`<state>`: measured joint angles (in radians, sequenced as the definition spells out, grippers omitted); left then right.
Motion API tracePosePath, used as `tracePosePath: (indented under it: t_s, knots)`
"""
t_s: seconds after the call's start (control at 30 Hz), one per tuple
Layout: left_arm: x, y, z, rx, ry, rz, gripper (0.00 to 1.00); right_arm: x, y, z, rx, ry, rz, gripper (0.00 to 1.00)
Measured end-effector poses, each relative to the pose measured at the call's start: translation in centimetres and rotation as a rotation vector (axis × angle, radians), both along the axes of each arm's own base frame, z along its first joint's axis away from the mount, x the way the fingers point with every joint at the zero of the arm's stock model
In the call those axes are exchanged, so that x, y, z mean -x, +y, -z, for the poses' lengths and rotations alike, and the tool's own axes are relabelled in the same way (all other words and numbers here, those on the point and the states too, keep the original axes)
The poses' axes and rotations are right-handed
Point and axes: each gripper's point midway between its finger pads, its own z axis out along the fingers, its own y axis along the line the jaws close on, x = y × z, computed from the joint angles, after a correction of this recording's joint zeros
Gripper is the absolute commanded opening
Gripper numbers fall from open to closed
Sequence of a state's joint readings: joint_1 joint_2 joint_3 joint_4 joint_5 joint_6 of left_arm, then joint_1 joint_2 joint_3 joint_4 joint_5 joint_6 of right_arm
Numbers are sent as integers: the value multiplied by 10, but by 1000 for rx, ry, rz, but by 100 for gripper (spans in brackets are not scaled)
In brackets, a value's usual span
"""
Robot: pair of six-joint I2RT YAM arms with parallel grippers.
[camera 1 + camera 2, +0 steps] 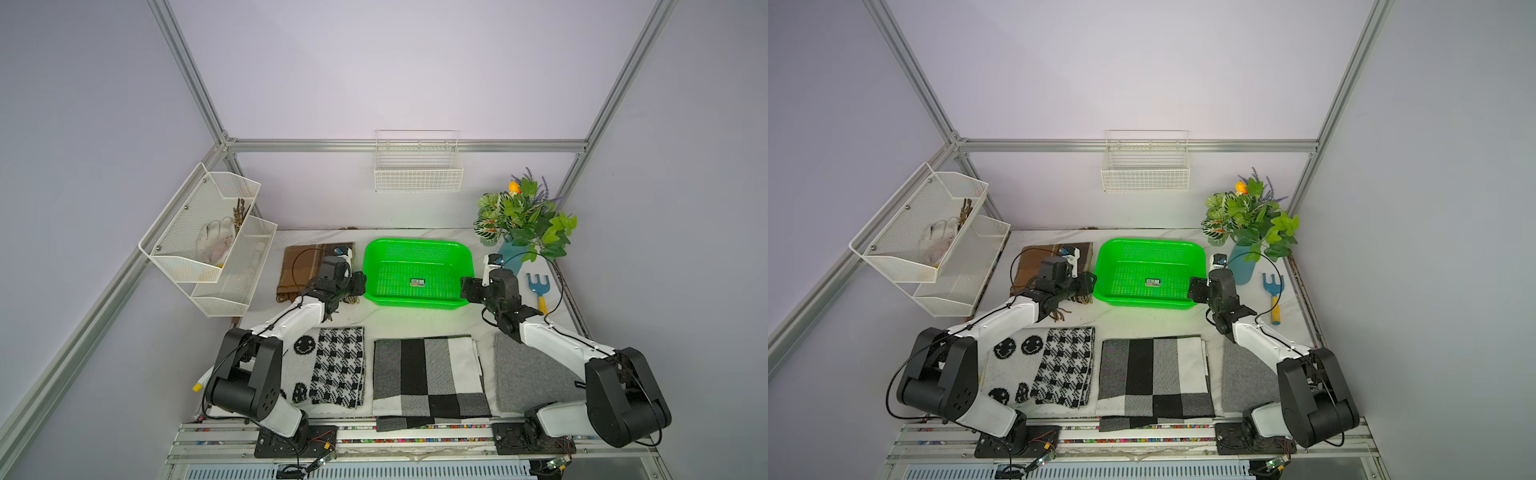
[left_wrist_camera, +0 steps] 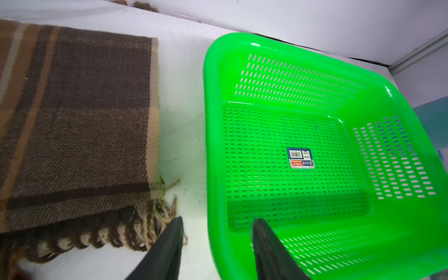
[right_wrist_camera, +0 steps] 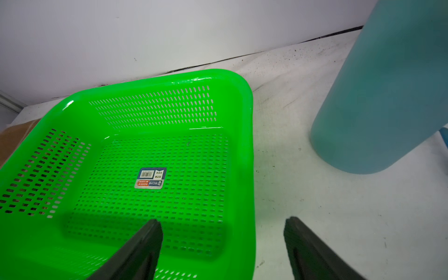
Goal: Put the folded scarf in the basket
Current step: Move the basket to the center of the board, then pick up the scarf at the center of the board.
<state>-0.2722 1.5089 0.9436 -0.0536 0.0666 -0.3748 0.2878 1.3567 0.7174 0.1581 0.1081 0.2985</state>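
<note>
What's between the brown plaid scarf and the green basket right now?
Just a bare strip of white tabletop between brown plaid scarf and green basket, shown in the left wrist view; one finger of the open left gripper hangs over it.

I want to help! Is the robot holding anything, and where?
Nothing is held. Left gripper and right gripper stand open, each astride a side rim of the basket, not pinching.

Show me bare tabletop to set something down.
Free: white tabletop strip between the bright green perforated plastic basket and the black, grey, white blocked scarf. Crowded: front row of scarves; basket's sides, by left gripper and right gripper.
</note>
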Motion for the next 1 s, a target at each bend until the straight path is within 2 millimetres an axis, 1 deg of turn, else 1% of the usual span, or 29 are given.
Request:
tracePosePath:
  t_s: [0.07,0.17,0.23,0.3,0.33,0.4,0.47,0.67,0.73,0.8,0.9,1.0]
  knots:
    - [13,4,-12,9,-23,-3,53,9,0,-4,-8,-4,-9,85]
    - [44,11,-34,27,-72,-15,53,26,0,-7,-22,-1,-25,84]
    - [63,11,-48,49,-106,-16,52,37,1,-8,-31,5,-33,84]
    - [80,7,-54,65,-121,-9,52,49,1,-6,-38,19,-39,84]
    - [90,4,-51,65,-116,3,52,56,2,-4,-41,25,-44,84]
    - [109,-3,-39,54,-76,27,53,69,2,-2,-45,41,-52,84]
    - [126,-10,-22,31,-24,54,54,80,2,0,-51,60,-54,84]
    - [166,-31,19,-7,110,122,55,104,4,7,-70,131,-83,86]
    - [177,-33,33,-35,146,139,56,109,7,13,-83,154,-104,85]
    - [187,-31,47,-61,178,145,56,117,9,26,-89,201,-117,84]
    - [197,-29,60,-59,211,151,57,127,11,39,-110,252,-122,80]
    - [204,-34,69,-24,235,168,59,136,12,49,-123,295,-122,80]
